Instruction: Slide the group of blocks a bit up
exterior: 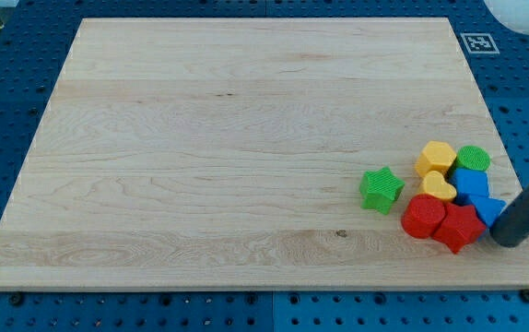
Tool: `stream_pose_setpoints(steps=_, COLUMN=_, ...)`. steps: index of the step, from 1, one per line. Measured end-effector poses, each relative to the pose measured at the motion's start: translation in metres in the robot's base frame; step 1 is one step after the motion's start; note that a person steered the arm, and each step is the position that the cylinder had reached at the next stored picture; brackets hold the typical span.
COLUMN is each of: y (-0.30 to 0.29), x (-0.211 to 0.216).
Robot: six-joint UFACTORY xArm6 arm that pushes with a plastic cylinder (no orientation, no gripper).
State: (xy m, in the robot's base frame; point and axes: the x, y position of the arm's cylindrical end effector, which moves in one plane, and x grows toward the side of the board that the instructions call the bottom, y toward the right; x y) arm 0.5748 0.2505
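A: Where's our group (446,194)?
B: Near the board's (200,138) bottom-right corner; my tip (505,240) sits at its lower right, by the blue block (488,210); no fingers, only a rod.

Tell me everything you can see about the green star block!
The green star block looks like ridged plastic, bright green with stubby points, lying flat on the wooden board. It sits at the view's left edge of the cluster, a little apart from the others, with a small gap to the red block at its lower right. Nothing seems to touch it. My tip is far off, at the cluster's right side.
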Motion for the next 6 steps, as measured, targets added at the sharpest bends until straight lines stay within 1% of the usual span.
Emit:
stream_pose_setpoints(steps=1, y=-0.001, x=0.005)
stream_pose_setpoints(steps=2, y=0.008, x=0.04)
stream_pose_setpoints(steps=3, y=0.007, x=0.039)
stream_pose_setpoints(steps=4, y=-0.001, x=0.017)
stream_pose_setpoints(steps=5, y=-0.02, x=0.003)
stream_pose_setpoints(steps=6, y=-0.026, x=0.006)
